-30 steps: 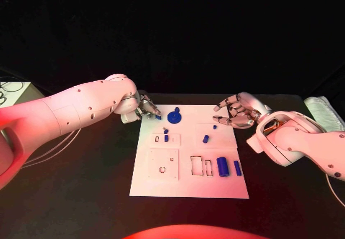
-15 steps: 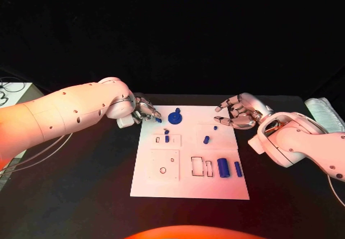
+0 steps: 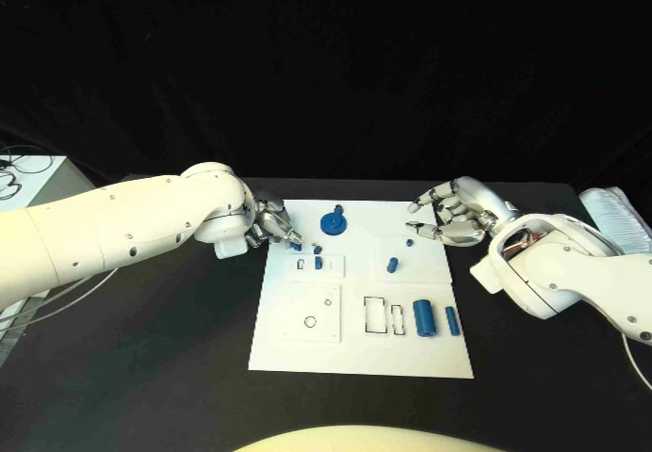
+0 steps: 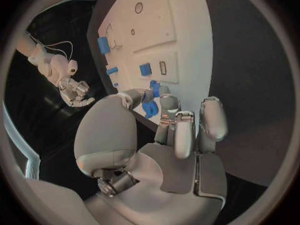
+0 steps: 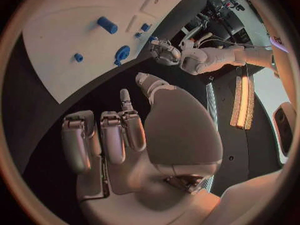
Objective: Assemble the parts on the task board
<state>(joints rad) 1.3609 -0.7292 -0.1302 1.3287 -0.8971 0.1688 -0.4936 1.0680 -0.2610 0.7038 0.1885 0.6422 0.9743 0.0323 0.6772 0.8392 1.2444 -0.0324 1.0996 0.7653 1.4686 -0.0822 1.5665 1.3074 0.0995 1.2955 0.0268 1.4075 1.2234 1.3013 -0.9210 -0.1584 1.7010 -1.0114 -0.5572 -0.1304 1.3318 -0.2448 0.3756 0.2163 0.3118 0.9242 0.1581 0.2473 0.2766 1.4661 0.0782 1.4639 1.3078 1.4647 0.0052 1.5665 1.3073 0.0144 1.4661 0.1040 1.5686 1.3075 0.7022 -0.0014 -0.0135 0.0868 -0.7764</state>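
The silver left hand (image 3: 273,227) pinches a small blue plastic part (image 4: 150,108) over the white flat task board's (image 3: 356,353) far left edge, while the silver right hand (image 3: 455,214) hovers released near its far right corner.

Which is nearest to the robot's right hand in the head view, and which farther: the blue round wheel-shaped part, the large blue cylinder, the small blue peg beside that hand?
1. Small blue peg, just beside the right hand.
2. Blue round wheel-shaped part, at the board's far edge.
3. Large blue cylinder, on the board's near right.

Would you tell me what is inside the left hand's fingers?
The left hand pinches a small blue part at its fingertips; the fingers cover part of it, so its full shape is hidden.
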